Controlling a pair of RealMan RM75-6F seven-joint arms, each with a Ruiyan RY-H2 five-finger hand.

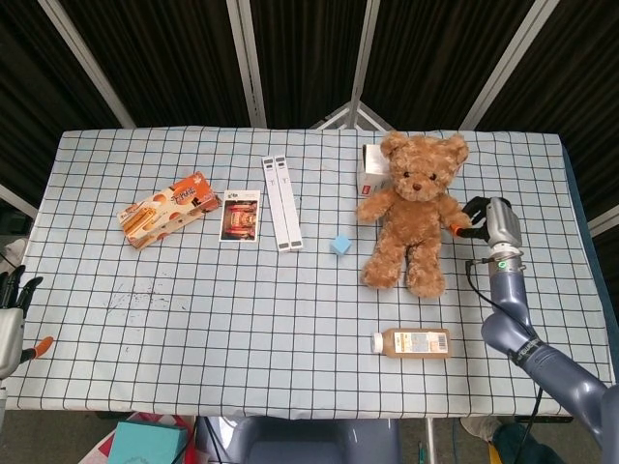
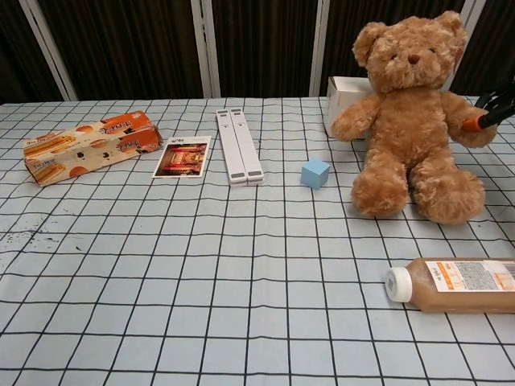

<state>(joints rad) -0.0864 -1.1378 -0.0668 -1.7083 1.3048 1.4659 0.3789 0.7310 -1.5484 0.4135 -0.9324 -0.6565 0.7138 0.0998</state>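
While fingers curl, right hand [image 1: 477,215] grips teddy bear's [image 1: 413,213] arm.

The right arm [image 1: 542,362] is smooth blue-grey tubing with a black cable looped beside its wrist. A silver cuff carries a small green light. The right hand [image 1: 476,215] is black with an orange thumb tip; the left hand [image 1: 12,309] looks likewise.
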